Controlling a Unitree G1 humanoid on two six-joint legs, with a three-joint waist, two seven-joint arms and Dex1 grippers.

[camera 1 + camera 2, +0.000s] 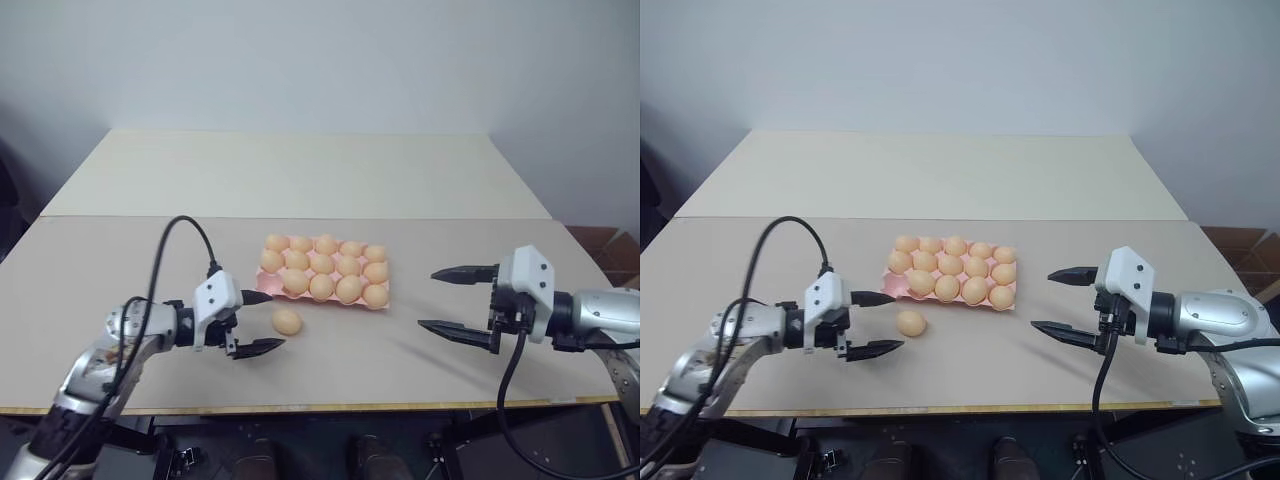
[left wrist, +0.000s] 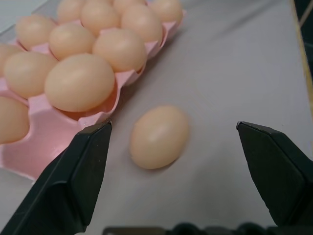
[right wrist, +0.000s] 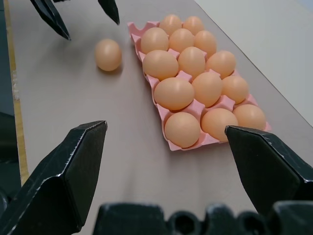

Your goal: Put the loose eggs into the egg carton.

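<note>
The left end effector (image 1: 258,322) is spread wide, holding nothing. One loose egg (image 1: 287,321) lies on the worktop (image 1: 420,190) just ahead of its tips, near the egg carton (image 1: 263,288), at about 7 o'clock from it. The right end effector (image 1: 455,300) is spread wide too. The egg looks light, smooth, slippery and easy to crack, so pinch its round middle softly. I count fourteen eggs in the carton, one empty cup.
</note>
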